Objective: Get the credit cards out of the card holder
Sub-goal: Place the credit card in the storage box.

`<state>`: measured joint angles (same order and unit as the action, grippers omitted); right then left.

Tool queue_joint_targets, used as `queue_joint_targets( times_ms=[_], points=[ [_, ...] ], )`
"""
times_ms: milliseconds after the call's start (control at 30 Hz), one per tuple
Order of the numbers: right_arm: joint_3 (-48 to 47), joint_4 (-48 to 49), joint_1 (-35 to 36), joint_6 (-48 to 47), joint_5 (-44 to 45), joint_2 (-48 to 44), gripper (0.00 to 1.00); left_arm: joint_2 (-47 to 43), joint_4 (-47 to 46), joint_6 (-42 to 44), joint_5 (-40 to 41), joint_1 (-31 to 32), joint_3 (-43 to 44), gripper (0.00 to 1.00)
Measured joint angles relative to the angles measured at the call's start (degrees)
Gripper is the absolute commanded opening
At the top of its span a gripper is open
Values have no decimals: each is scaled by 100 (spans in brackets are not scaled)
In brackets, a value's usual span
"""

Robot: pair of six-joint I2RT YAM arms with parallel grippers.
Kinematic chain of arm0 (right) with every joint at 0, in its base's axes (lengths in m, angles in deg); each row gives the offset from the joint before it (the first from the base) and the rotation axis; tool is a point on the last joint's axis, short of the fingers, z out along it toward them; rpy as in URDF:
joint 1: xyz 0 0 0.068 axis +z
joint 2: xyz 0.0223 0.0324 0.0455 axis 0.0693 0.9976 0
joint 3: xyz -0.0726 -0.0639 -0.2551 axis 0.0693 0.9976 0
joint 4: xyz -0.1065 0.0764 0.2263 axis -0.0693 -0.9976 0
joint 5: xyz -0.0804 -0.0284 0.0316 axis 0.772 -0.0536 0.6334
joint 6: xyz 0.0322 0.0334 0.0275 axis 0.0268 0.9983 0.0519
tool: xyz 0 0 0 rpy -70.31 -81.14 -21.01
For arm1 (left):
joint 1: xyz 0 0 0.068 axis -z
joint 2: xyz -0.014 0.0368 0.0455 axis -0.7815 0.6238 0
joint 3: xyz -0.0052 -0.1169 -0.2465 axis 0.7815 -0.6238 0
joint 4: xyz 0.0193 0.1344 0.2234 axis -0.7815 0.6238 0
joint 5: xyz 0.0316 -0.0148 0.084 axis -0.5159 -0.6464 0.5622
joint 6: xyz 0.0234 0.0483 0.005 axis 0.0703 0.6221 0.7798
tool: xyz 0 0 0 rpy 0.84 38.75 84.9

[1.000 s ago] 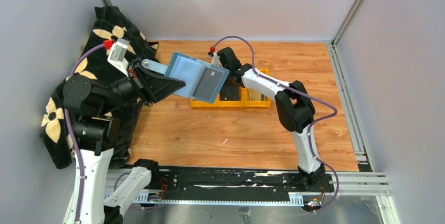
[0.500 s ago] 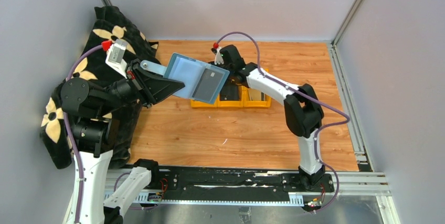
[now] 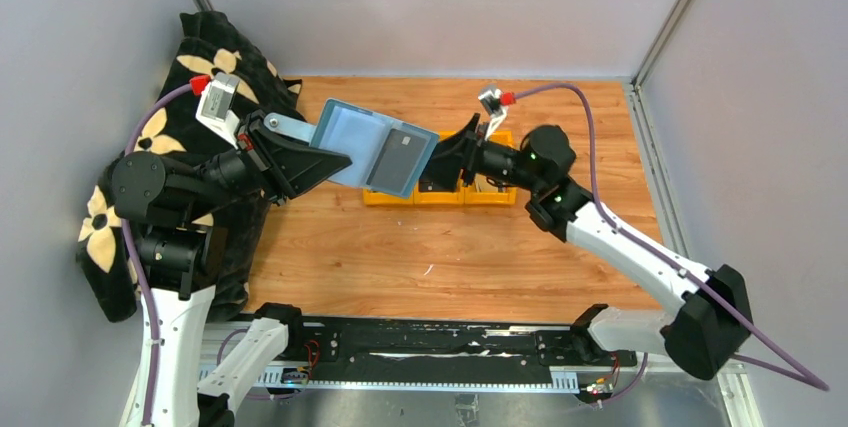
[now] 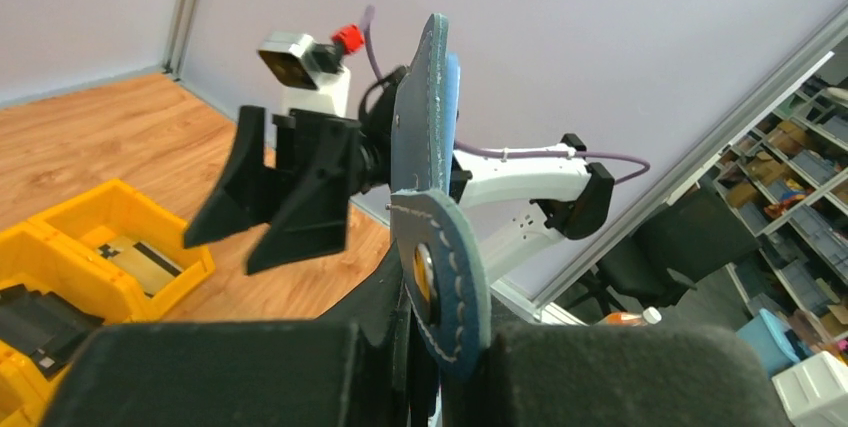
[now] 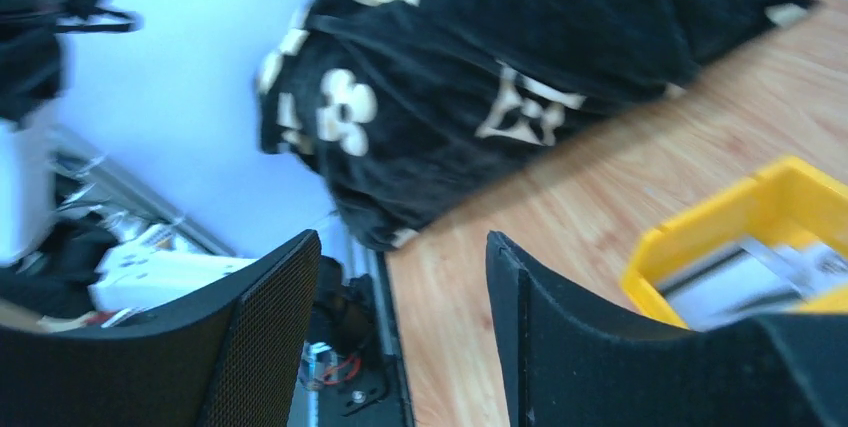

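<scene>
The teal card holder hangs open in the air, its pale inside facing up, with my left gripper shut on its left half. A dark credit card sits in its right pocket. In the left wrist view the card holder is edge-on and its strap tab with the round snap hangs between my fingers. My right gripper stands open just right of the holder's edge, touching nothing; it also shows as the right gripper. Other credit cards lie in the yellow bins.
Three joined yellow bins stand on the wooden table behind the holder; one bin shows at the right of the right wrist view. A black flowered blanket is heaped at the back left, also seen as the blanket.
My right arm has risen above the bins, turned its gripper toward the holder's right edge and opened its fingers. The left gripper and holder have stayed put.
</scene>
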<state>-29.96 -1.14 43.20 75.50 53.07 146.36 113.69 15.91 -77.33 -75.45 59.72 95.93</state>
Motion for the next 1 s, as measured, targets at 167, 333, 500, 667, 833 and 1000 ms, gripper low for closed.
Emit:
queue_joint_targets(
  times_ms=[167,333,500,667,833,1000],
  points=[
    [951,2004,17,920,-820,-459,63,0,-227,-225,-46,0,-31,0],
    [1147,3630,63,1947,-1257,-420,63,13,-396,-426,-94,0,-68,0],
    [1102,4686,118,2632,-1342,-361,61,15,-439,-514,-144,0,-114,0],
    [918,4734,227,2732,-1305,-286,44,15,-439,-533,-162,0,-127,0],
    [688,4321,374,2533,-1185,-289,24,15,-442,-540,-168,0,-129,0],
    [514,3880,452,2284,-1082,-319,10,17,-439,-542,-170,0,-129,0]
  ],
)
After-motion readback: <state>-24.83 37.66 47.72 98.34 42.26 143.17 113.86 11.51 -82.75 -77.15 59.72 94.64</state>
